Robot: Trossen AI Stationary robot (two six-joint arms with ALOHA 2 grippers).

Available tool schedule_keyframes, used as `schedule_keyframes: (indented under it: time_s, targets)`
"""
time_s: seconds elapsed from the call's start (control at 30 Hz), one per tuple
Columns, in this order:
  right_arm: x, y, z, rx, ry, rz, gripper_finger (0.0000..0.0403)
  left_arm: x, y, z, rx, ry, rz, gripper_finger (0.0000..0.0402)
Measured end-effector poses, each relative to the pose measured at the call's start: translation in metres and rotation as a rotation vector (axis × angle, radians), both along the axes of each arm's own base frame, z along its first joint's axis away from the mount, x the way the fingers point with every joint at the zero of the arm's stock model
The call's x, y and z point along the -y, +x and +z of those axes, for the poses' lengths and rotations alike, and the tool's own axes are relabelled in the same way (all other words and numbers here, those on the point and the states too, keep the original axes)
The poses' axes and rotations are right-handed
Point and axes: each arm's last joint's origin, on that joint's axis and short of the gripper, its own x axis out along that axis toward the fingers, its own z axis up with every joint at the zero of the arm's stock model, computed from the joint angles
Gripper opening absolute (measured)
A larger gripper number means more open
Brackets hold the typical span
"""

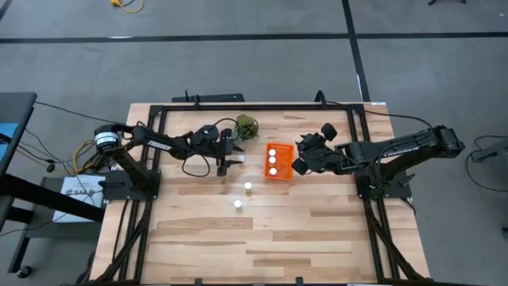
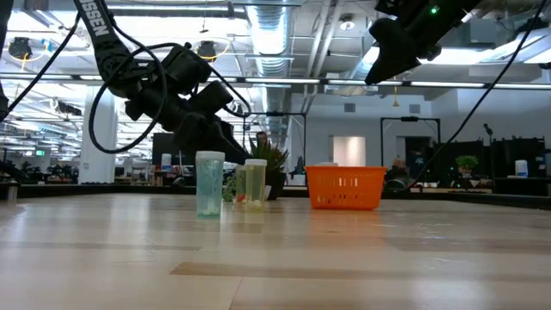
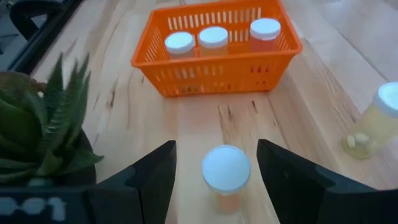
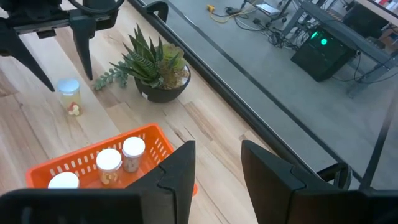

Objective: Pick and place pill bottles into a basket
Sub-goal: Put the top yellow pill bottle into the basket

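Note:
The orange basket point(image 1: 278, 161) stands mid-table with three white-capped pill bottles point(image 3: 213, 37) upright inside. My left gripper point(image 3: 216, 150) is open just left of the basket, pointing slantwise down. Its fingers stand on either side of an upright pill bottle point(image 3: 226, 171) on the table and do not touch it. Two more bottles point(image 1: 248, 186) point(image 1: 237, 204) stand nearer the near edge. My right gripper point(image 4: 214, 162) is open and empty, raised above the basket's right side point(image 1: 300, 161).
A potted green plant point(image 1: 247, 125) stands just beyond my left gripper, at the far side of the table; it also shows in the right wrist view point(image 4: 155, 68). A black frame point(image 1: 262, 105) runs round the table's edges. Bare wood point(image 1: 262, 238) lies toward the near edge.

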Motion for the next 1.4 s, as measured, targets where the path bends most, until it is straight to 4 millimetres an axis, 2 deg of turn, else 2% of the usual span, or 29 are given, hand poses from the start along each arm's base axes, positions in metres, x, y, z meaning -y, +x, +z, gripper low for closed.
schedule_keyframes:
  time_s: [0.27,0.4,0.6,1.4]
  targets:
    - [0.000,0.000,0.000,0.000,0.000,0.000,0.0123,-0.004,0.008,-0.041,-0.069,-0.066,0.002,0.0215]
    - [0.000,0.000,0.000,-0.001,0.000,0.000,0.0123,-0.008,0.018,-0.051,-0.081,-0.077,-0.001,0.0215]
    - [0.000,0.000,0.000,-0.007,-0.001,0.001,0.0123,-0.011,0.026,-0.050,-0.069,-0.069,-0.007,0.0215]
    - [0.000,-0.001,-0.001,-0.010,-0.002,0.001,0.0123,-0.008,0.026,-0.049,-0.061,-0.093,-0.053,0.0215]
